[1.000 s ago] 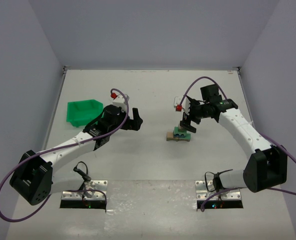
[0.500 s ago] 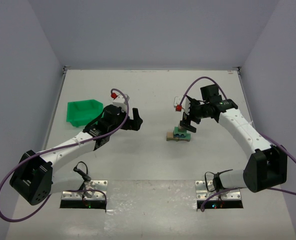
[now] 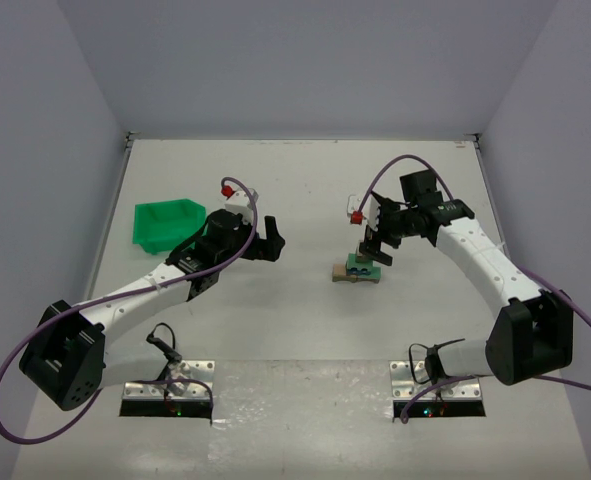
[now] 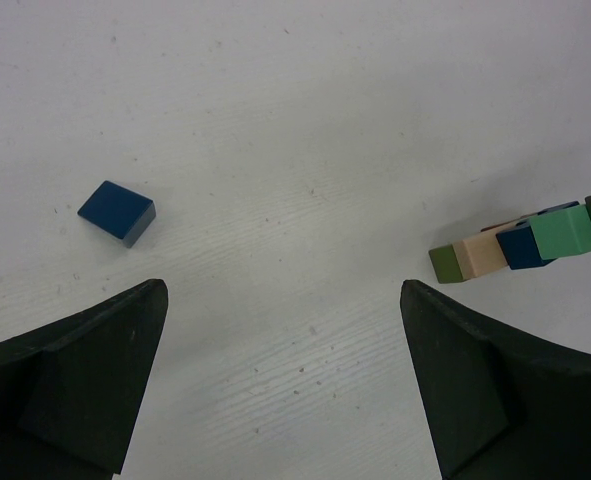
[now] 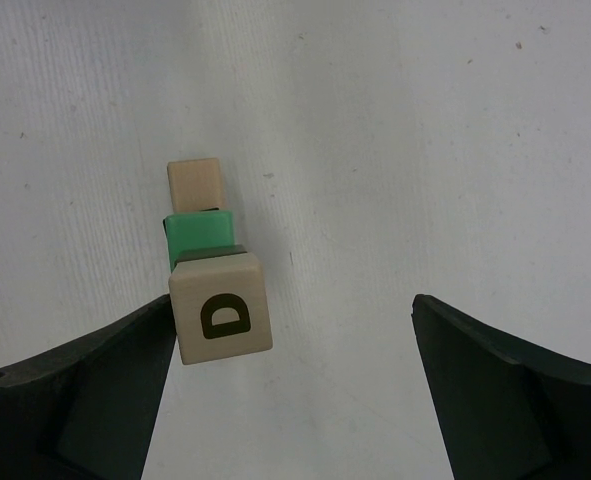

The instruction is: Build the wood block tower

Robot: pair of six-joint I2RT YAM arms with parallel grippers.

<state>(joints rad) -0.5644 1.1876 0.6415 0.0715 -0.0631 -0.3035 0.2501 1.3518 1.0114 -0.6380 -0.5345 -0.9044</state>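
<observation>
The wood block tower (image 3: 358, 268) stands mid-table, with tan and brown bars at its base and a green block above. In the right wrist view a tan cube marked D (image 5: 222, 318) tops the green block (image 5: 197, 236), and a tan bar (image 5: 194, 183) shows beyond. My right gripper (image 5: 293, 310) hangs open over the tower, the D cube close beside its left finger; I cannot tell if they touch. My left gripper (image 4: 281, 300) is open and empty over bare table, left of the tower (image 4: 520, 245). A loose blue block (image 4: 117, 212) lies ahead of it to the left.
A green plastic bin (image 3: 167, 222) sits at the left of the table, behind the left arm. Grey walls close in the table on three sides. Both arm bases (image 3: 167, 395) are bolted at the near edge.
</observation>
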